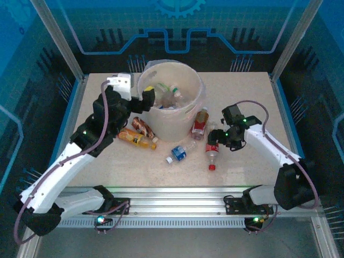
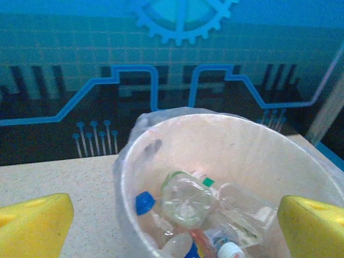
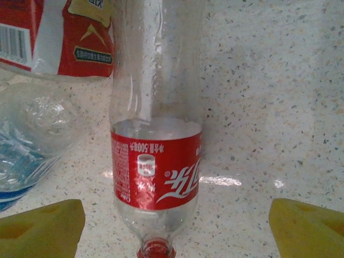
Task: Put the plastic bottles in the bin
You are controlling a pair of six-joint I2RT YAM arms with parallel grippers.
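Observation:
The white bin (image 1: 167, 117) stands at the back middle of the table, and several plastic bottles (image 1: 171, 93) lie inside it. My left gripper (image 1: 148, 99) hangs open at the bin's left rim. In the left wrist view its yellow fingertips (image 2: 33, 224) stand wide apart above the bin (image 2: 247, 153), with a clear bottle (image 2: 188, 200) below them. My right gripper (image 1: 214, 141) is open, low over a red-labelled bottle (image 1: 212, 153) lying with its red cap toward me. This bottle (image 3: 156, 174) lies between the fingers (image 3: 307, 228), with gaps on both sides.
More bottles lie on the table: an orange one (image 1: 134, 138), a brown one (image 1: 143, 127), a blue-labelled one (image 1: 180, 152) (image 3: 27, 145), and a red-labelled one (image 1: 200, 123) (image 3: 59, 37) against the bin's right side. Metal frame posts (image 1: 59, 40) rise at the back corners.

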